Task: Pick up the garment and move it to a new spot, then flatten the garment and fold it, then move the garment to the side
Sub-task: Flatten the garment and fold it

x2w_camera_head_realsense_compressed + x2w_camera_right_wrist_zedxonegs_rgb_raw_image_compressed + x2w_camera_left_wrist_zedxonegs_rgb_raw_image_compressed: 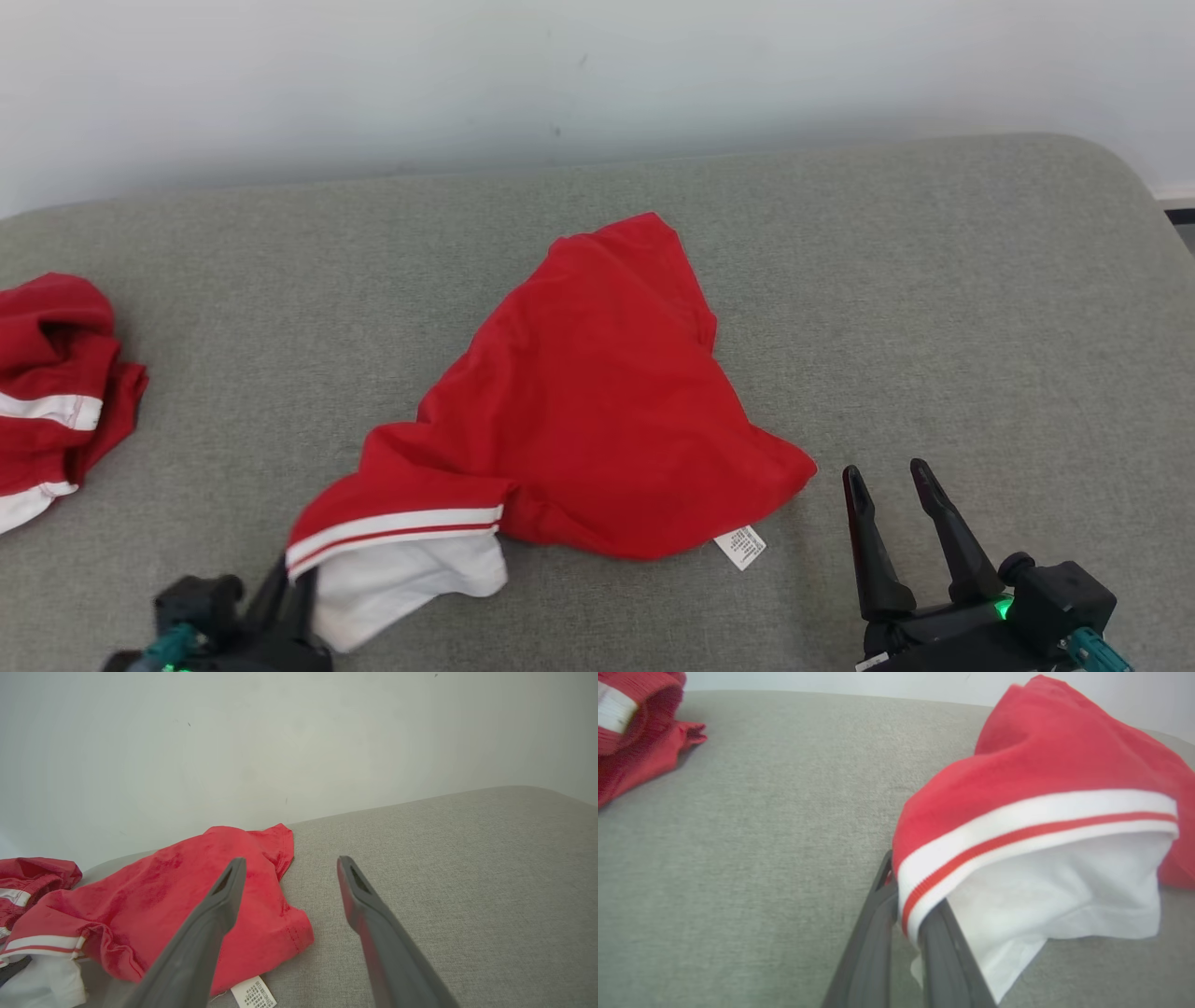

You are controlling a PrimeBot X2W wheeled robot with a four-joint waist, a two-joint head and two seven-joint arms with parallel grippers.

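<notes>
Wide padded surface covered in grey-green woven fabric (934,308), set against a smooth, pale grey-white painted wall (597,65).
The fabric surface runs from side to side of the head view and has a soft, rounded far right corner. Its far edge meets the wall in a gently curved line. The weave is fine, even and matte. A few small dark specks (557,131) mark the wall just above that edge. Beyond the rounded corner, a thin white skirting strip (1174,192) sits above a dark sliver too small to identify. Light is soft and even, with faint shadows.
</notes>
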